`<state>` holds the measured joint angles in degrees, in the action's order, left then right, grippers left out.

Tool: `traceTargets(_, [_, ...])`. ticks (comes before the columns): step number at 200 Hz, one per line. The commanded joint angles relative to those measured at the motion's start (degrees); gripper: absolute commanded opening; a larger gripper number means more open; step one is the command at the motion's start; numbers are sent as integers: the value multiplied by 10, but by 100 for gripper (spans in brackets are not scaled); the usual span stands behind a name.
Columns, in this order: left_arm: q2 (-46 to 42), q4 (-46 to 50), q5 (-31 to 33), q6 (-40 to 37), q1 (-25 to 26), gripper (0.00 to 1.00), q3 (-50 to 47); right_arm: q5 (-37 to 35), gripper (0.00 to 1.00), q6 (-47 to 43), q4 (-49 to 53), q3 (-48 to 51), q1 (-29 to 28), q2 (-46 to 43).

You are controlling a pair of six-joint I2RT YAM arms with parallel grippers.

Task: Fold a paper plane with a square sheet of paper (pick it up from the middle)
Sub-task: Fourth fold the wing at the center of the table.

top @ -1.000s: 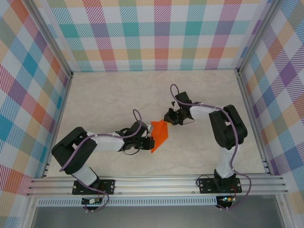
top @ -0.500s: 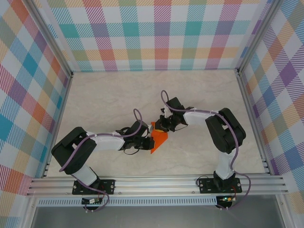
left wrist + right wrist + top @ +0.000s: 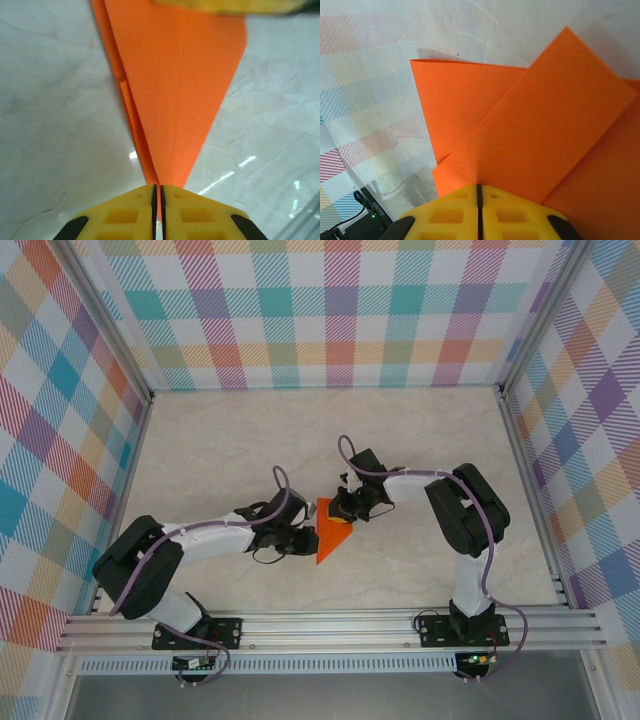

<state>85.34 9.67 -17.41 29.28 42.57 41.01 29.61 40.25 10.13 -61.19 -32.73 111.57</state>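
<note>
Left gripper is letting go of the paper and right gripper seems clamped on it, so any hard pull could tear or uncrease it.

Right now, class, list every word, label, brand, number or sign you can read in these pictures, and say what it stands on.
None: no text can be read in any view.
The paper is plain orange.
The left gripper and right gripper carry no marks on their yellow fingers.
The walls bear only a check pattern, and the table only marbling.
</note>
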Motion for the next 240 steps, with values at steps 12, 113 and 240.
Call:
traceTargets(12, [-21, -32, -71, 63, -22, 17, 44, -56, 9, 4, 42, 10, 0, 27])
traceTargets(113, [78, -177, -96, 209, -21, 18, -46, -53, 9, 15, 30, 23, 0, 34])
traceTargets(240, [-52, -78, -79, 158, -12, 21, -110, -65, 10, 15, 31, 30, 0, 27])
